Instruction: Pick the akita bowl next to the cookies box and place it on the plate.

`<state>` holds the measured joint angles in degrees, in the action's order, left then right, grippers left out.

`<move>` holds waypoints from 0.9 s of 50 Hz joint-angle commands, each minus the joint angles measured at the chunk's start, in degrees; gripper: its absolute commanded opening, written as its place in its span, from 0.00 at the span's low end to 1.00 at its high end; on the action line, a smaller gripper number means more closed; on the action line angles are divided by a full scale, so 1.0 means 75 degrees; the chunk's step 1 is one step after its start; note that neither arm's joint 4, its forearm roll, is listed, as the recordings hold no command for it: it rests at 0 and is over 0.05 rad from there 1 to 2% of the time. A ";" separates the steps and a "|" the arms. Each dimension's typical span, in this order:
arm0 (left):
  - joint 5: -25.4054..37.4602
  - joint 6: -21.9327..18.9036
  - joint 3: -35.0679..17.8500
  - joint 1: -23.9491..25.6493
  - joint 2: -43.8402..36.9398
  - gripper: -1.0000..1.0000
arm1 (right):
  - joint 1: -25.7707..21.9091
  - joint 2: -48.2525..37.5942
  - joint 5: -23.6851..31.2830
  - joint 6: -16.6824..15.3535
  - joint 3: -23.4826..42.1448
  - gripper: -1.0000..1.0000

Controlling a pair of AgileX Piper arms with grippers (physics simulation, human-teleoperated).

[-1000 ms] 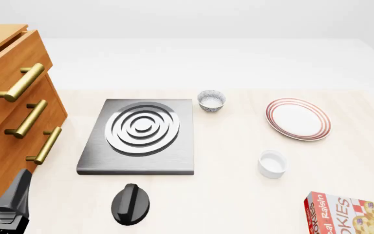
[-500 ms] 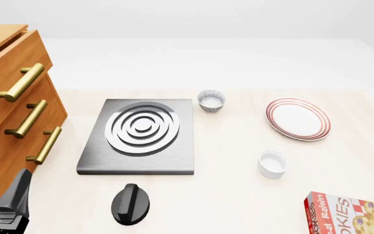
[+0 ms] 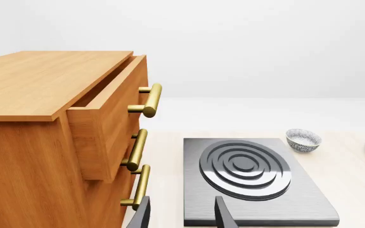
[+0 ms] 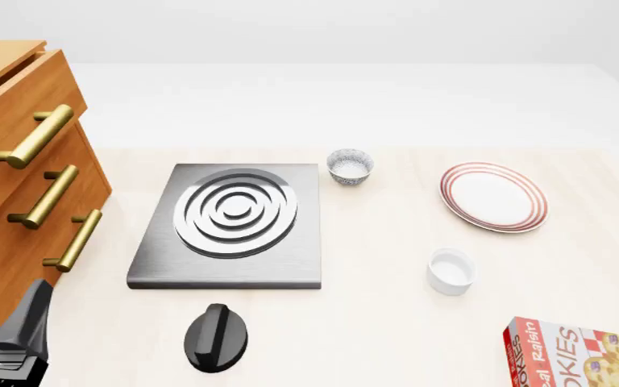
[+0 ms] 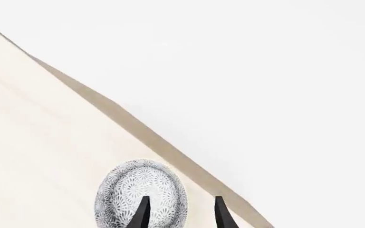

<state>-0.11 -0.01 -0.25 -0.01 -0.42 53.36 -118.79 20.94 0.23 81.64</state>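
Front view, clock directions from the grey square metal stove with ring burner (image 4: 229,226).
- Wooden cabinet with brass bar handles (image 4: 25,201) at 9 o'clock; top drawer stands partly pulled out.
- Black oval knob (image 4: 216,337) at 6 o'clock, on the pale table (image 4: 374,322), apart from the stove.
- Small round grey-and-white patterned twin bowl (image 4: 350,166) at 1 o'clock, just beside the stove's far right corner, upright.
- Round white plate with red-brown rim stripes (image 4: 493,197) at 3 o'clock of that bowl, well apart, bare.
- Plain white cup (image 4: 450,271) at 7 o'clock of the plate.
- Red cardboard cookies box with white lettering (image 4: 583,355) at 5 o'clock of the cup, cut by the frame corner.

Left gripper (image 3: 182,217): black fingers (image 3: 143,216) spread apart, nothing between them, low at the near left beside the cabinet, pointed toward the stove.

Right gripper (image 5: 181,216): outside the front view. Fingers spread apart, gripping nothing. In its wrist view the akita bowl, small, round, dark grey-and-white patterned (image 5: 141,199), sits on the table close to the table's edge. One fingertip overlaps the bowl; contact cannot be told. Bowl is not on the plate; the box does not show there.
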 commanded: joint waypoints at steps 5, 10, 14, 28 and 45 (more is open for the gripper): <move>0.0000 0.0000 0.0000 0.0000 0.0001 1.00 | 0.0032 -0.0275 -0.0211 -0.0114 -0.0146 1.00; 0.0000 0.0001 0.0000 0.0001 0.0001 1.00 | -0.0008 -0.0374 -0.0270 -0.0120 -0.0173 1.00; -0.0001 0.0004 0.0004 -0.0005 0.0000 1.00 | -0.0030 -0.0425 -0.0273 -0.0121 -0.0162 1.00; 0.0012 0.0005 -0.0010 -0.0005 0.0002 1.00 | -0.0106 -0.0602 -0.0354 -0.0156 -0.0174 1.00; 0.0027 0.0004 -0.0013 -0.0005 0.0014 1.00 | -0.0045 -0.0708 -0.0453 -0.0162 -0.0268 0.00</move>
<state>0.04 0.03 -0.33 -0.05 -0.35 52.84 -122.68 17.65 -1.50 80.68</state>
